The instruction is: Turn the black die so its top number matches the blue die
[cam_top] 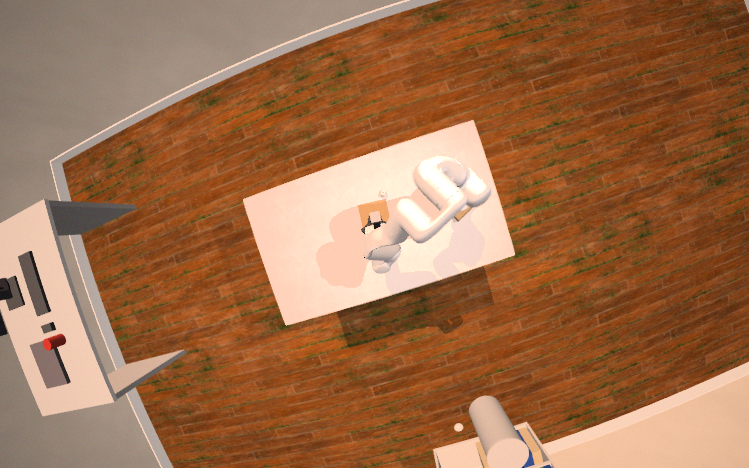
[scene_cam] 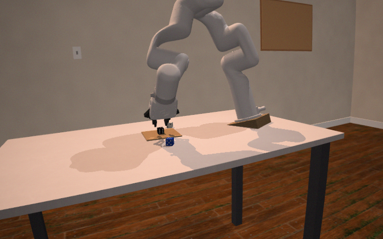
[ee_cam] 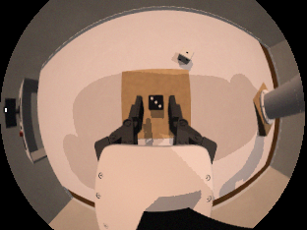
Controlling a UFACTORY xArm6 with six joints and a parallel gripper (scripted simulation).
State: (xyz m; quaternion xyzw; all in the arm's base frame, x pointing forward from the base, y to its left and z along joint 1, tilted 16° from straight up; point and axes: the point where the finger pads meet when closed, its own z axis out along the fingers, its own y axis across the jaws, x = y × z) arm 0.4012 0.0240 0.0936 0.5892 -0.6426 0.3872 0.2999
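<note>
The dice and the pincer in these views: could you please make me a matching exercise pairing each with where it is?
Things:
1. black die
2. blue die
3. white die
4. pincer

Places:
A. on the table in front of the mat
B. above the black die, open
C. on the mat
D. on the table behind the mat

Pairs: 1-C, 2-A, 3-D, 4-B

Three dice: black die point(scene_cam: 160, 129), blue die point(scene_cam: 170, 141), white die point(scene_cam: 170, 124); one mat point(scene_cam: 149, 135).
</note>
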